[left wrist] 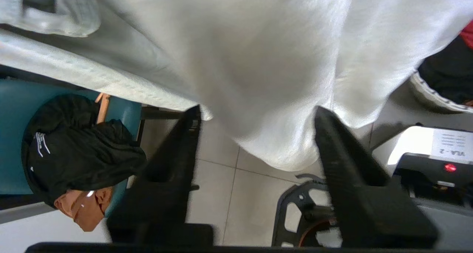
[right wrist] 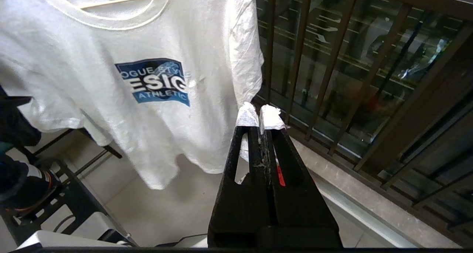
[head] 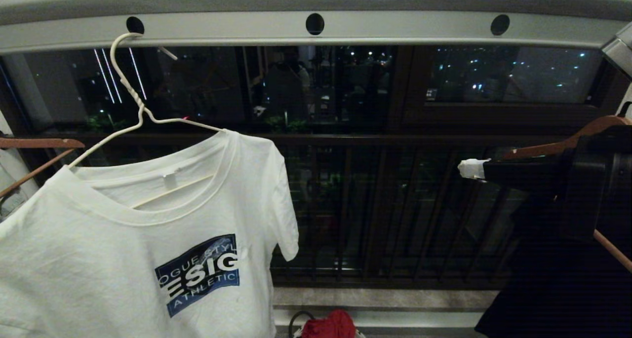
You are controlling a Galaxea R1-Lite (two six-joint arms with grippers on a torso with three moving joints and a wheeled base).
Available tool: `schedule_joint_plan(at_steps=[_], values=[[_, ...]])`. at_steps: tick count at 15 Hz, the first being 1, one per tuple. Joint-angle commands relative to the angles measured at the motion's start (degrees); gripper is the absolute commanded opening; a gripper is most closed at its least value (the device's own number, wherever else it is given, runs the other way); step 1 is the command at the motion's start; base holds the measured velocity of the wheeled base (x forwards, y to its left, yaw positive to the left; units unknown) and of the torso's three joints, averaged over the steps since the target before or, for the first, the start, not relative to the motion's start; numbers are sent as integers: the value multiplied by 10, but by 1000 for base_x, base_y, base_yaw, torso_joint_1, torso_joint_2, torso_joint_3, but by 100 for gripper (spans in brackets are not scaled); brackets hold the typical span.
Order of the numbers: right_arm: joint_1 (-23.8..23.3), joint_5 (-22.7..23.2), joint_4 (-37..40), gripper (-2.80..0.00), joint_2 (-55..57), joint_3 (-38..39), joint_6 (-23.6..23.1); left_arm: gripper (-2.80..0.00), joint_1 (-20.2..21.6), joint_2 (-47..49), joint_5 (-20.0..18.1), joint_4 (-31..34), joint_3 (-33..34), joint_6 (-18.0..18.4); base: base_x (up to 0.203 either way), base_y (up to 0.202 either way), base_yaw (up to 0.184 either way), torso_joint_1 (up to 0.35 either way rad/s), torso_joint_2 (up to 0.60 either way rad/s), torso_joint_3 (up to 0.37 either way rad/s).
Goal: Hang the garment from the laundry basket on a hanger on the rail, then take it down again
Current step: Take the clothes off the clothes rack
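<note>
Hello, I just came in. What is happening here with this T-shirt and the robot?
The white T-shirt hangs on a thin wire hanger, whose hook sits in a hole of the grey rail. The left gripper is below, at the shirt's hem, with its jaws open on either side of the cloth, not clamping it. The right gripper is shut, holds nothing, and waits beside the shirt's sleeve, near the window railing.
</note>
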Motion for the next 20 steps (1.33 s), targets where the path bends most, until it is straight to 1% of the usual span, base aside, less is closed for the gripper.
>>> schedule_joint_plan(at_steps=[1, 2, 3, 4, 6, 8, 9, 10, 11, 13, 14, 15, 16, 17, 19, 20], values=[[1, 0, 0, -280, 0, 0, 0, 0, 0, -22, -17, 61, -53, -2, 0, 0, 0, 0, 0, 0], [0, 0, 0, -280, 1, 0, 0, 0, 0, -32, -45, 95, -81, -4, 0, 0, 0, 0, 0, 0], [1, 0, 0, -280, 1, 0, 0, -75, 0, -48, -71, 128, -106, -7, 0, 0, 0, 0, 0, 0], [0, 0, 0, -280, 1, 0, 0, -280, 0, -63, -94, 159, -128, -9, 0, 0, 0, 0, 0, 0], [0, 0, 1, -280, 0, 1, 0, -280, 0, -88, -131, 188, -147, -10, 0, 0, 0, 0, 0, 0], [1, 0, 5, -280, -11, 6, 0, -280, 0, -118, -168, 193, -157, -11, 0, 0, 0, 0, 0, 0], [1, -2, 6, -280, -28, 15, 0, -280, -1, -136, -195, 199, -163, -12, 0, 0, 0, 0, 0, 0], [0, -4, 9, -280, -49, 26, 0, -280, -1, -147, -232, 207, -174, -19, 0, 0, 0, 0, 0, 0], [0, -6, 19, -280, -69, 33, 1, -280, -2, -154, -258, 211, -178, -36, 0, 0, 0, 0, 0, 0], [0, -11, 62, -280, -120, 40, 2, -280, -3, -174, -318, 211, -178, -46, 0, 0, 0, 0, 0, 0], [0, -30, 93, -280, -144, 40, 2, -280, -3, -175, -347, 210, -169, -54, 0, 0, 0, 0, 0, 0], [0, -61, 118, -280, -163, 40, 2, -280, -4, -178, -371, 209, -163, -61, 0, 0, 0, 0, 0, 0], [0, -90, 139, -280, -186, 39, 2, -280, -4, -182, -404, 209, -162, -71, 0, 0, 0, 0, 0, 0], [0, -113, 166, -280, -209, 39, 2, -280, -4, -185, -440, 207, -165, -96, 0, 0, 0, 0, 0, 0], [-6, -155, 209, -280, -256, 39, 3, -280, -4, -202, -514, 201, -181, -136, 0, 0, 0, 0, 0, 0], [-28, -179, 224, -280, -271, 38, 3, -280, -4, -220, -540, 201, -192, -159, 0, 0, 0, 0, 0, 0]])
